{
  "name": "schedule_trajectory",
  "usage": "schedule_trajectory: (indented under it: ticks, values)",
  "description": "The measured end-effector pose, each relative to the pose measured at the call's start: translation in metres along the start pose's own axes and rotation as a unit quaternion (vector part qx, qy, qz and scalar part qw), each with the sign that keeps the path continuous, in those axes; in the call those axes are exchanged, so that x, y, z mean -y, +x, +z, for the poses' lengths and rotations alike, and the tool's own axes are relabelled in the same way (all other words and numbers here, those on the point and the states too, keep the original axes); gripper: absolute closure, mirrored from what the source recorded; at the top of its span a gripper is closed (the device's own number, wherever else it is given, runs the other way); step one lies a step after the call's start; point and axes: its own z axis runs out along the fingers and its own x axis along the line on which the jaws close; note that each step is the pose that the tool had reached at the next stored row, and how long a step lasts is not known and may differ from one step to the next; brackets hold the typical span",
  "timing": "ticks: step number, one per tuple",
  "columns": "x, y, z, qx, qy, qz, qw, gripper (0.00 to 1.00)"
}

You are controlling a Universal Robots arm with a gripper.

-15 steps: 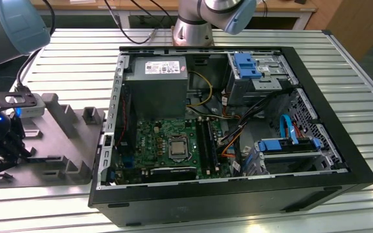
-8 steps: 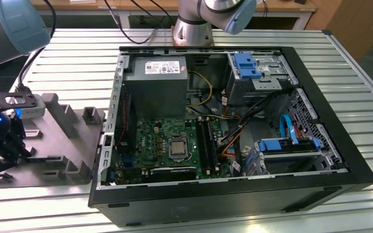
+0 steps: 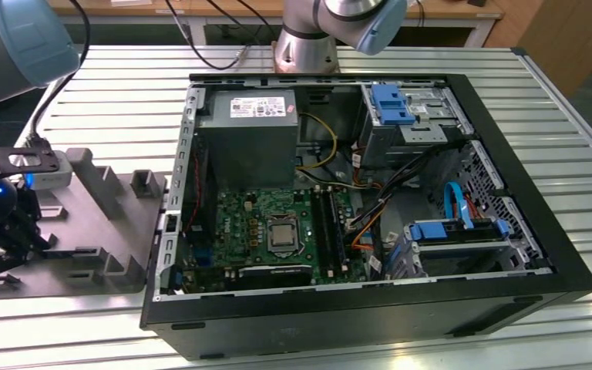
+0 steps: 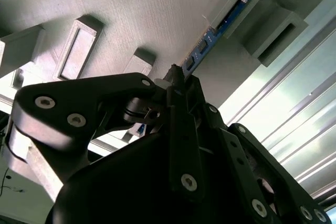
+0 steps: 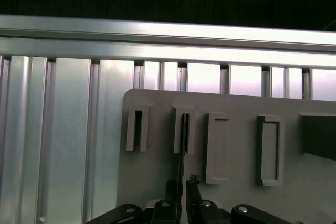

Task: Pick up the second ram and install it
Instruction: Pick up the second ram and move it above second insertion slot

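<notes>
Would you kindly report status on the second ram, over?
Hand at second ram. Ram seated in fixture plate slot. Nothing in the way.

My gripper [image 3: 3,247] sits among the fixture plate's [image 3: 101,231] raised posts [image 3: 147,182], lower left of the exterior view. The case wall [image 3: 178,193] rises just beside the plate. Beyond it I see open room over the motherboard [image 3: 237,220], with cables [image 3: 378,202] crowding in from the exterior view's right.

Matt plastic fixture plate [image 5: 236,103], shiny ribbed metal table [image 5: 63,129].
</notes>
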Motion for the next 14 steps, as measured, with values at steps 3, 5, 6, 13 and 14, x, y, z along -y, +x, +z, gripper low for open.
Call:
schedule_trajectory:
  ticks: [3, 5, 6, 13, 14]
  values:
    - [0.0, 0.0002, -0.0001, 0.0, 0.0, 0.0, 1.0, 0.79]
    - [0.0001, 0.0003, -0.0001, 0.0, 0.0, 0.0, 1.0, 0.79]
    - [0.0001, 0.0003, -0.0001, 0.0, 0.0, 0.0, 1.0, 0.79]
    - [0.0, 0.0004, 0.0, 0.0, 0.0, 0.0, 1.0, 0.79]
    - [0.0001, 0.0004, 0.0, 0.0, 0.0, 0.0, 1.0, 0.79]
